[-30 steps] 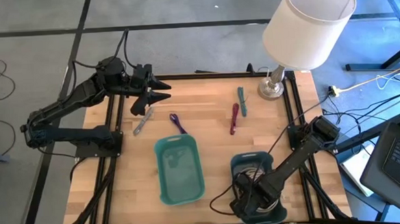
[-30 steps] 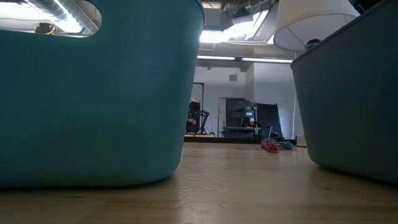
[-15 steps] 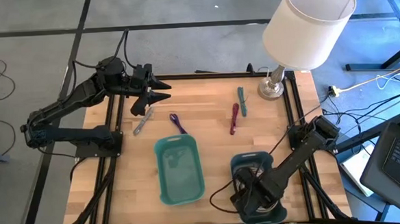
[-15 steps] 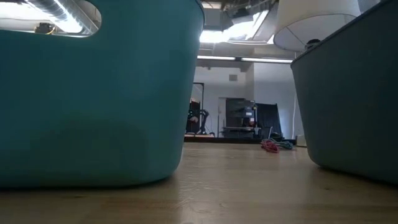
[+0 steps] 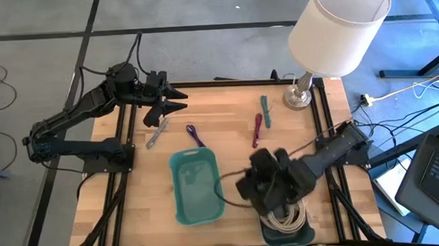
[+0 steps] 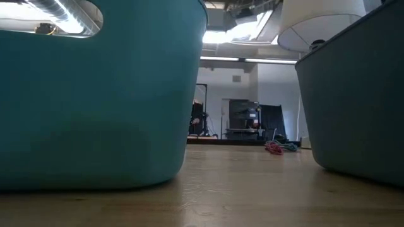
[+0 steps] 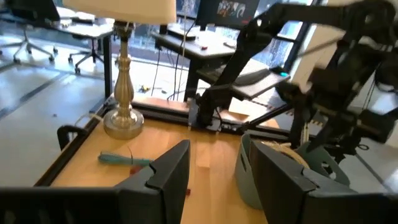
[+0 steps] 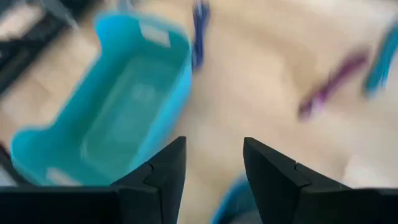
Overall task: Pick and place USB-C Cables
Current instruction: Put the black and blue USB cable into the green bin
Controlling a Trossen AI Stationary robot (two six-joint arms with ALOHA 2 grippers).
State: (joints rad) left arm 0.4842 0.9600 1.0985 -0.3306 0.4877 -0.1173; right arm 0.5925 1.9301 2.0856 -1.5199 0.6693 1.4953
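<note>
At the table's near edge, cream coiled cables (image 5: 285, 219) are seen lying in the right-hand teal tray (image 5: 306, 231), so part of the job appears done. Just above and beside it, the right gripper (image 5: 247, 188) is held with fingers parted and nothing between them. The second teal tray (image 5: 196, 186) is seen empty. Farther off, purple (image 5: 194, 135), magenta (image 5: 257, 131), teal (image 5: 265, 110) and grey (image 5: 156, 132) leads are left loose on the wood. At the far left, the left gripper (image 5: 179, 99) is parked, open and empty.
</note>
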